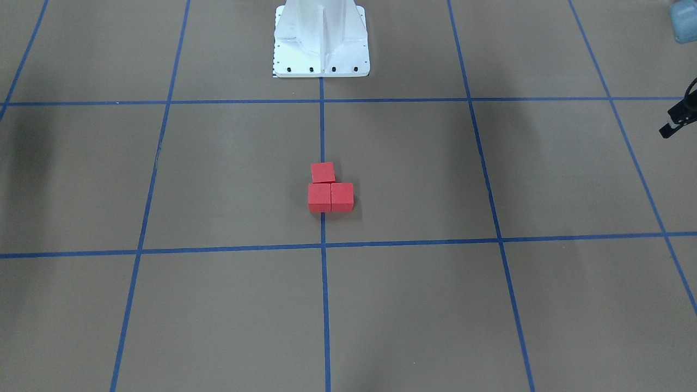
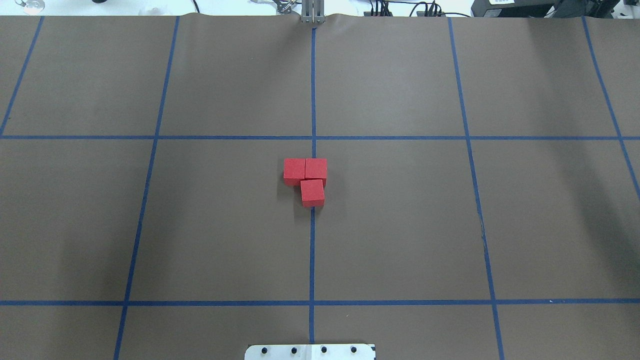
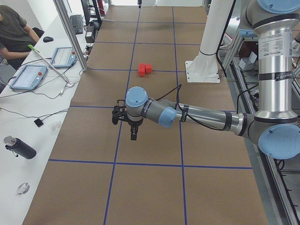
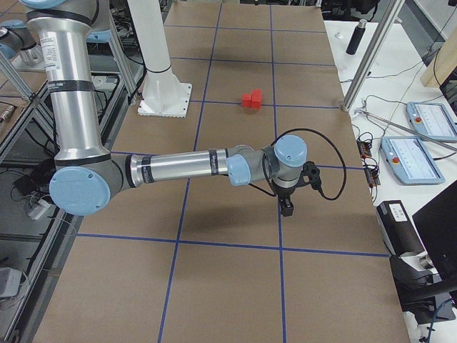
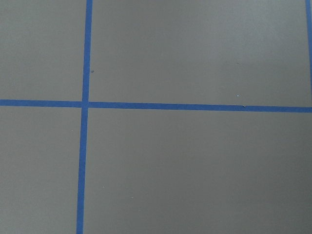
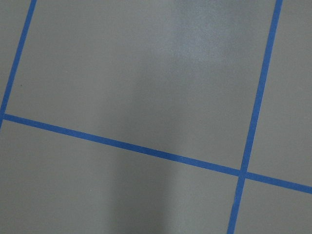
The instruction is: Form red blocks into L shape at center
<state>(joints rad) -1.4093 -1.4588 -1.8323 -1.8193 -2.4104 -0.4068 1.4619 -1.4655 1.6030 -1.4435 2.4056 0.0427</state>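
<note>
Three red blocks lie touching in an L at the table's centre, on the middle blue line. In the overhead view two sit side by side point(image 2: 294, 171) point(image 2: 316, 170) and the third point(image 2: 312, 193) lies on the robot's side of the right one. They also show in the front-facing view point(image 1: 330, 188). My left gripper point(image 3: 133, 136) hangs over the table far to the left of them, empty. My right gripper point(image 4: 287, 207) hangs far to the right, empty. I cannot tell whether either is open or shut. The wrist views show only paper and tape.
The robot's white base point(image 1: 321, 43) stands at the table's near-robot edge. A black part at the front-facing view's right edge point(image 1: 678, 115) belongs to the left arm. An operator point(image 3: 14, 33), tablets point(image 3: 28, 77) and a bottle point(image 3: 18, 147) are along the far side bench.
</note>
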